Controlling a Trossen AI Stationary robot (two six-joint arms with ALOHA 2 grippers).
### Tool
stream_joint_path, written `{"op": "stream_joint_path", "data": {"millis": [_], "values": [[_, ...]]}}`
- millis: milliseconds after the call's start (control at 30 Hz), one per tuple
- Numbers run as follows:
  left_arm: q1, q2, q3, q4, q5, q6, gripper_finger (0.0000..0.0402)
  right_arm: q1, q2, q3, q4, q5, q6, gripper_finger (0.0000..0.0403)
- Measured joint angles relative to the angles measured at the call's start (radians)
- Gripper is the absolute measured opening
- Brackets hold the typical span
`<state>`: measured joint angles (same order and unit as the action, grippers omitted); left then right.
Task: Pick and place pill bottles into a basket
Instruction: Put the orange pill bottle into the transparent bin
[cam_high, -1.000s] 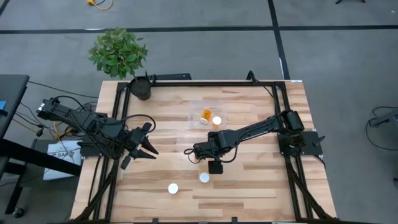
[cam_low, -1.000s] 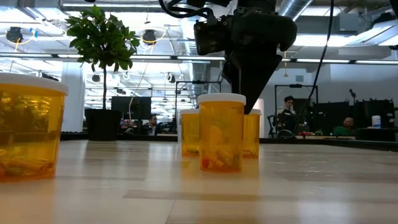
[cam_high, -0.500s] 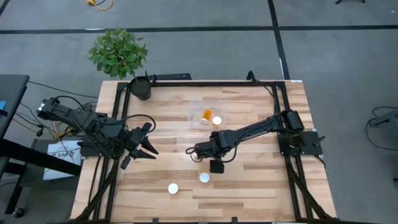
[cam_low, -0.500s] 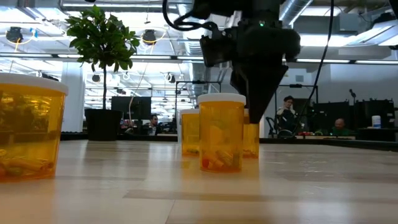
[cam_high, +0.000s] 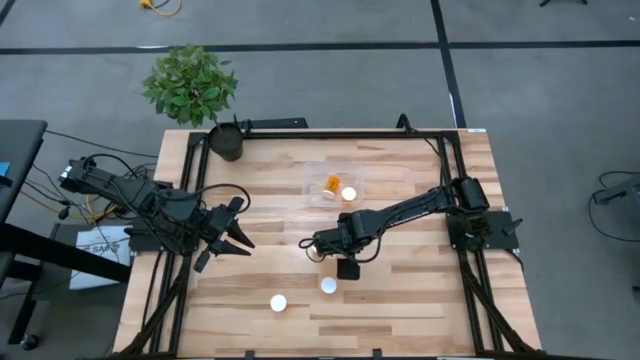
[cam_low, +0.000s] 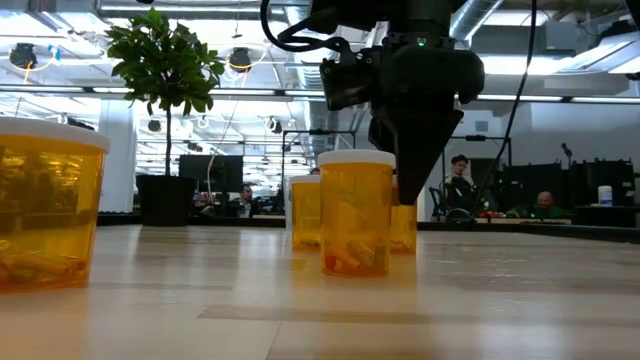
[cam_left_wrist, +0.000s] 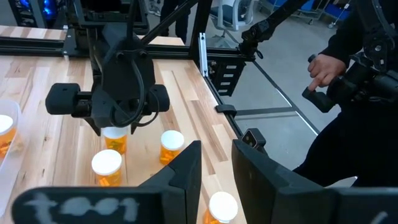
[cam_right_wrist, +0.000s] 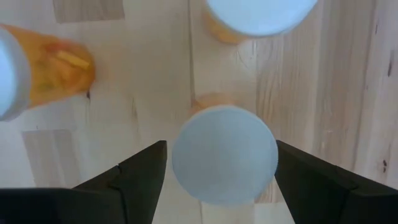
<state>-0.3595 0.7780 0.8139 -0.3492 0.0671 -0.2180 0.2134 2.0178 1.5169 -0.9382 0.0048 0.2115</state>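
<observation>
Near the desk's (cam_high: 420, 310) middle, the right end effector (cam_right_wrist: 221, 163) straddles, fingers apart, a white-capped, translucent orange pill bottle (cam_right_wrist: 224, 152).

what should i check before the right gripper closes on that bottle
1. Right gripper open: ok.
2. Target bottle between its fingers, cap centred: ok.
3. Target bottle upright: ok.
4. Neighbouring bottles apart from the fingers: ok in the right wrist view.
5. Gripper low enough to grip below the cap: cannot tell.
6. Left gripper slightly open, waiting at the table's left side, out of the way: ok.
7. Basket has room, two bottles inside: ok.
</observation>
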Motion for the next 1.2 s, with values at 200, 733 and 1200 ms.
{"op": "stream_joint_path", "data": {"millis": [200,733,1200], "values": [[0.0,0.0,0.0,0.0,0.0,0.0,0.0077,0.0,0.0,0.0,0.004,0.0,0.0,0.0278],[0.0,0.0,0.0,0.0,-0.001,0.001,0.0077,0.0,0.0,0.0,0.004,-0.007,0.0,0.0218],[0.0,0.0,0.0,0.0,-0.002,0.0,0.0077,0.0,0.0,0.0,0.0,-0.033,0.024,0.0229]]}}
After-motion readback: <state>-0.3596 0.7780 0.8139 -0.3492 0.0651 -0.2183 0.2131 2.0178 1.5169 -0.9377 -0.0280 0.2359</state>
